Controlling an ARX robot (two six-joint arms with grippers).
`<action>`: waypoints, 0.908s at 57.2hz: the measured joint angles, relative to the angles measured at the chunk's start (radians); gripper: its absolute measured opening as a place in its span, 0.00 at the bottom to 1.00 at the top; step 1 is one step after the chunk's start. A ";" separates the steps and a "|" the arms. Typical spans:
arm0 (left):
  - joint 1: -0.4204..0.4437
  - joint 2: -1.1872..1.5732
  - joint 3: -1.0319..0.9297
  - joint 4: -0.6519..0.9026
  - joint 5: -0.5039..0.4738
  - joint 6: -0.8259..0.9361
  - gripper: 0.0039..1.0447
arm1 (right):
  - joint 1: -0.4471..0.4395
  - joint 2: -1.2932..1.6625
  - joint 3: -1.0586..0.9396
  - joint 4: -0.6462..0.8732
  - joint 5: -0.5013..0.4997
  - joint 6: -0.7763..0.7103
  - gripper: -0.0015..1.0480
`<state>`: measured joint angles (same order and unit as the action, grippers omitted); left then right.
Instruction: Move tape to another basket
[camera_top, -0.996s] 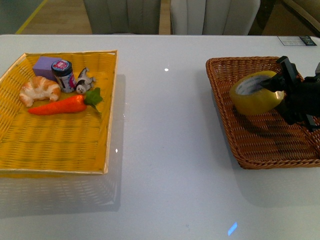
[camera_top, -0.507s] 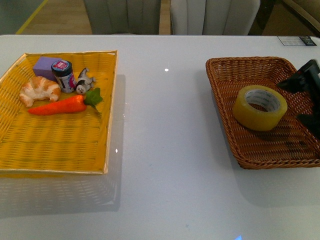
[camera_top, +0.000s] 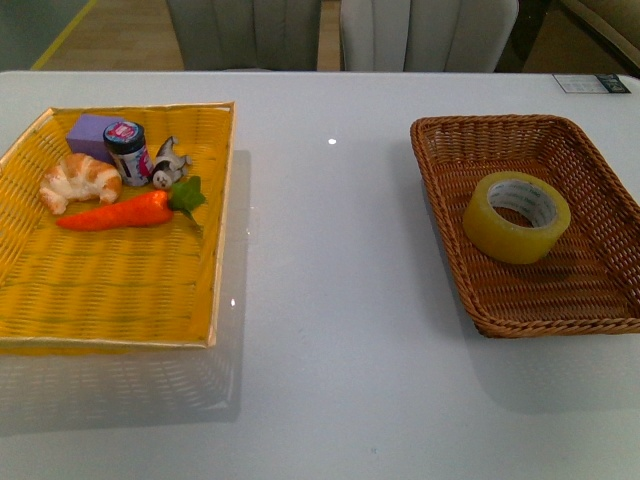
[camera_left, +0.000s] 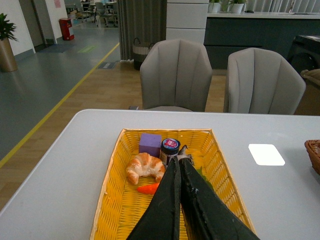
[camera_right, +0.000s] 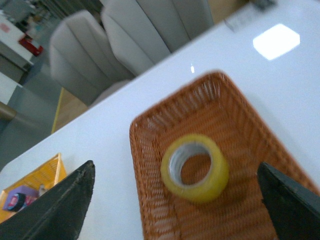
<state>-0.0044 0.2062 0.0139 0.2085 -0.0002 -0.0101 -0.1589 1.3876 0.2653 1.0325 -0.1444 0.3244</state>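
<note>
The yellow tray (camera_top: 120, 290) holds the croissant (camera_top: 78, 178), carrot (camera_top: 115, 211) and jar (camera_top: 127, 150); over it the left tool (camera_left: 178, 161) is clenched on nothing, idle. Across the tabletop (camera_top: 330, 300), the tape (camera_top: 505, 238) lies flat inside the basket (camera_top: 520, 300), seemingly delivered. Above it, in a blurred view, the right tool (camera_right: 175, 164) gapes wide, apparently released.

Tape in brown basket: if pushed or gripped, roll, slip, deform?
The tape lies flat, hole up, so it probably won't roll. Thick wound roll looks stiff, unlikely to crush. Its glossy outer face may slip in a grip.
</note>
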 joint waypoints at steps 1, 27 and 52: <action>0.000 -0.006 0.000 -0.004 0.000 0.000 0.01 | 0.005 -0.002 -0.019 0.039 0.002 -0.048 0.73; 0.001 -0.191 0.000 -0.209 0.000 0.000 0.01 | 0.134 -0.382 -0.204 -0.106 0.135 -0.315 0.02; 0.001 -0.191 0.000 -0.209 0.000 0.000 0.01 | 0.155 -0.735 -0.242 -0.399 0.144 -0.318 0.02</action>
<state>-0.0036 0.0154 0.0143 -0.0002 0.0002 -0.0101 -0.0036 0.6525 0.0231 0.6338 -0.0002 0.0063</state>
